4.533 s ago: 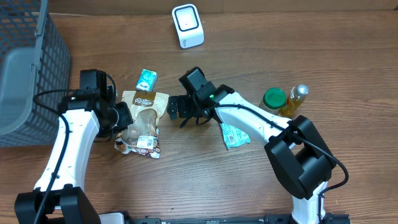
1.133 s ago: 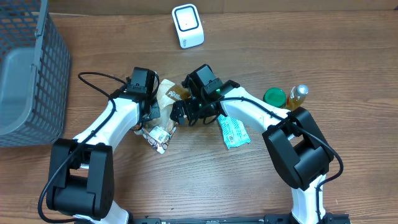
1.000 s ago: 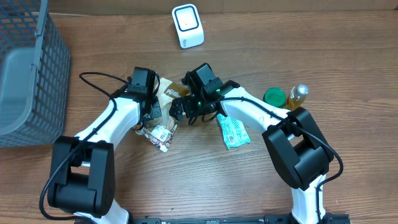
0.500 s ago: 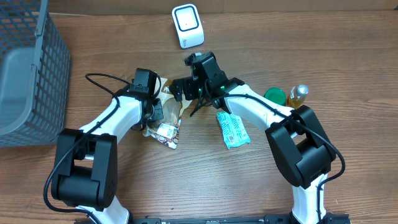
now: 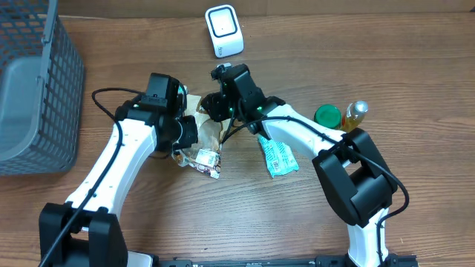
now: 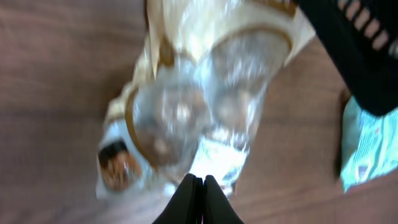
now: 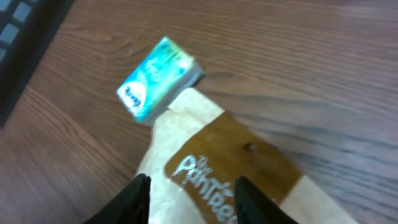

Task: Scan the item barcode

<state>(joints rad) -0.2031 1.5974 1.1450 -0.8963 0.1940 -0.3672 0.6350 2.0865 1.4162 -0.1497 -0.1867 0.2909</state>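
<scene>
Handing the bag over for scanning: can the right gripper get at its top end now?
Probably yes. The right gripper hangs with fingers apart over the top end of the bag, nothing between. The left gripper pinches it lower down; the teal box lies beyond, out of the way.

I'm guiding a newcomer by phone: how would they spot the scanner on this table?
From the grey basket on the left, follow the far edge of the table rightward to its middle. There, beyond the bag, the scanner stands alone. It is a white rounded block with a dark-ringed square face, unlike the green jar and yellow bottle further right.
</scene>
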